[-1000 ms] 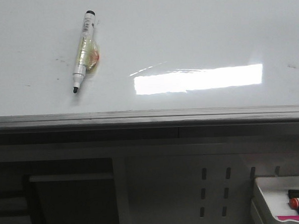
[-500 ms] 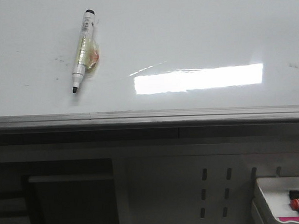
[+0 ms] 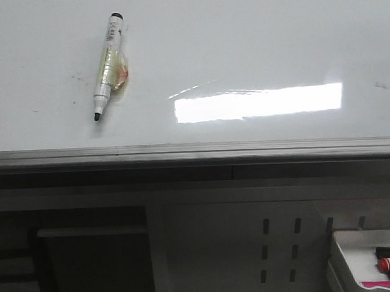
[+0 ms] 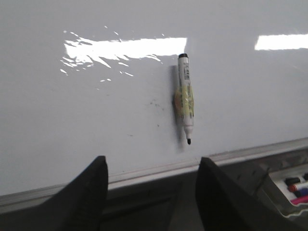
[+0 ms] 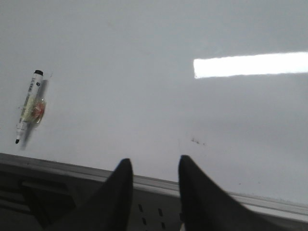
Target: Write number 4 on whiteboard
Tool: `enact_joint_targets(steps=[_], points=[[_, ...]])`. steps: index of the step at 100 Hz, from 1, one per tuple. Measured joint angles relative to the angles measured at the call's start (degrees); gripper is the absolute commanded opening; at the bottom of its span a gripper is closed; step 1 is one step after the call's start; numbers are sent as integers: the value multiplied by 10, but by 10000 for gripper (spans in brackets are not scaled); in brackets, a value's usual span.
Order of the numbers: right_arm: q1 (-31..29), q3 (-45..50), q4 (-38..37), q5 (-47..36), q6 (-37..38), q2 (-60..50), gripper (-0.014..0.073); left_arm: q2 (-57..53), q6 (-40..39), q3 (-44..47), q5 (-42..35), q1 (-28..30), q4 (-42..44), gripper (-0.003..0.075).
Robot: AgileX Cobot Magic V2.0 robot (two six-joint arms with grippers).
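The whiteboard (image 3: 255,46) fills the upper part of the front view, glossy white with a grey metal edge (image 3: 195,151) and a bright rectangular glare. No number 4 shows on it, only faint smudges. A white marker (image 3: 107,66) with a black uncapped tip and a yellowish pad at its middle sticks to the board at the left, tip down. It shows in the left wrist view (image 4: 186,101) and the right wrist view (image 5: 29,107). My left gripper (image 4: 151,166) is open and empty below the board's edge. My right gripper (image 5: 155,166) is open and empty, well right of the marker.
A small white tray (image 3: 355,255) with a few markers sits at the lower right below the board; it also shows in the left wrist view (image 4: 284,185). A grey perforated panel (image 3: 277,246) and a dark shelf frame lie under the board's edge.
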Motion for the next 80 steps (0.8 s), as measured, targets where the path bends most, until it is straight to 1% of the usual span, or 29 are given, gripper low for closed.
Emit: enact_joint_targets(steps=[4, 12, 27, 34, 55, 80], points=[[0, 0, 7, 3, -1, 1, 370, 10, 1, 0, 2, -13, 5, 408], [0, 0, 19, 11, -10, 2, 365, 31, 7, -1, 3, -38, 19, 408], [0, 0, 70, 34, -83, 2, 365, 99, 17, -11, 8, -78, 45, 409], [0, 0, 93, 37, -100, 2, 365, 142, 16, -30, 8, -92, 47, 409], [2, 0, 106, 51, -111, 2, 365, 284, 17, -117, 7, -123, 35, 409], [2, 0, 106, 56, -112, 2, 365, 433, 17, -212, -17, -192, 6, 409]])
